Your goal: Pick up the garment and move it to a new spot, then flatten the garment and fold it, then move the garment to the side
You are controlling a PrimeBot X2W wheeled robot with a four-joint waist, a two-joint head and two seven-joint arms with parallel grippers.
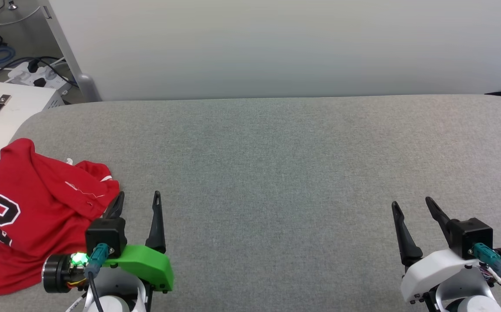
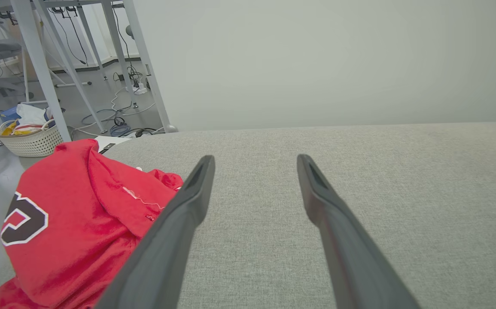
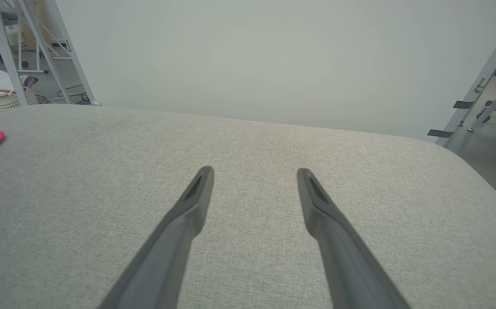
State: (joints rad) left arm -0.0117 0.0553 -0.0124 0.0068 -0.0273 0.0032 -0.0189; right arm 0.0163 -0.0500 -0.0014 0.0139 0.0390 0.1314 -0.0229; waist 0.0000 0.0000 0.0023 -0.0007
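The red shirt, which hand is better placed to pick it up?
Probably the left. The left hand, open, sits right beside the crumpled red shirt at the left edge of the grey surface. The right hand, also open, is far across on the other side.

I see my grey fabric worktop [image 1: 276, 173]; past its left corner, a power strip [image 1: 33, 76] and a white basket [image 2: 33, 143].

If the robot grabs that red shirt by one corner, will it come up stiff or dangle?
Probably dangle: the shirt lies crumpled in soft folds, so it looks floppy. Pushed, it would likely bunch up on the textured grey surface rather than slide.
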